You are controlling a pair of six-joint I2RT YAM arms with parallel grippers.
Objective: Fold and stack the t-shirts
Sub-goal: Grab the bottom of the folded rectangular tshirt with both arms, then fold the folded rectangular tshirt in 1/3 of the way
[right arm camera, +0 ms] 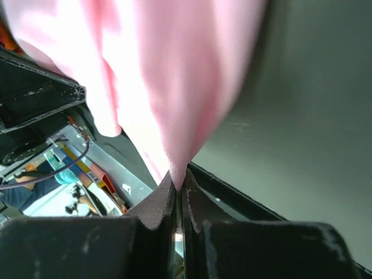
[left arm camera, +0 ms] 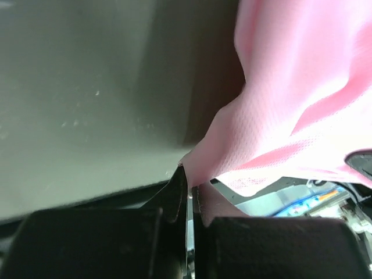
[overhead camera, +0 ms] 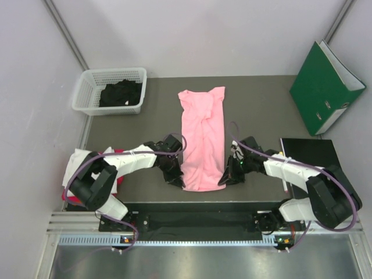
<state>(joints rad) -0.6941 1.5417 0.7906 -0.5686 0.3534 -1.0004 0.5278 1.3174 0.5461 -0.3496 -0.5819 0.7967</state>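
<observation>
A light pink t-shirt (overhead camera: 202, 138) lies folded lengthwise as a long strip in the middle of the table, running from the far side to the near edge. My left gripper (overhead camera: 176, 180) is shut on its near left corner; the pink cloth (left arm camera: 279, 104) is pinched between the jaws. My right gripper (overhead camera: 225, 179) is shut on its near right corner, the cloth (right arm camera: 168, 75) hanging from the jaws. A black shirt (overhead camera: 121, 93) lies in the basket. A white and magenta-red pile (overhead camera: 74, 165) sits at the left under my left arm.
A white mesh basket (overhead camera: 86, 86) stands at the far left. A green binder (overhead camera: 323, 86) leans at the far right. A black flat pad (overhead camera: 309, 152) lies at the right beside my right arm. The table's near edge (overhead camera: 200, 204) runs just below both grippers.
</observation>
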